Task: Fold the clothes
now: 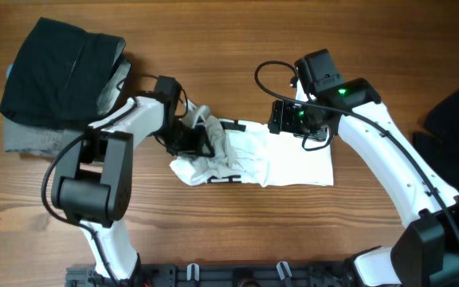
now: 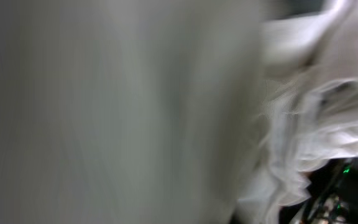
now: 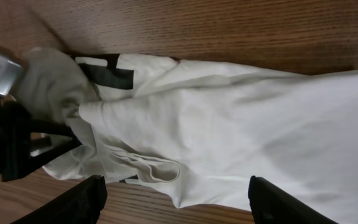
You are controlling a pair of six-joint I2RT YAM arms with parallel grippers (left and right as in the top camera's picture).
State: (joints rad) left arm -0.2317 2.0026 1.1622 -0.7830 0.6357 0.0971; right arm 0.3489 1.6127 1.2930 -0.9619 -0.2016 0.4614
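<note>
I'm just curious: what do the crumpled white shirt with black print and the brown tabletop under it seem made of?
The crumpled white shirt with black print looks like soft, matte fabric, possibly cotton: it bunches into loose folds. The brown tabletop shows wood grain with a faint sheen; solid wood or laminate, I cannot tell.

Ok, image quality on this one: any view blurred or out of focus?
Overhead: sharp and evenly lit, with the white T-shirt and table clear. Left wrist: almost wholly a pale smear, seemingly fabric close against the lens; only crumpled folds at the right read. Right wrist: shirt in focus with soft shadows in its folds, and the far left edge is softer.
</note>
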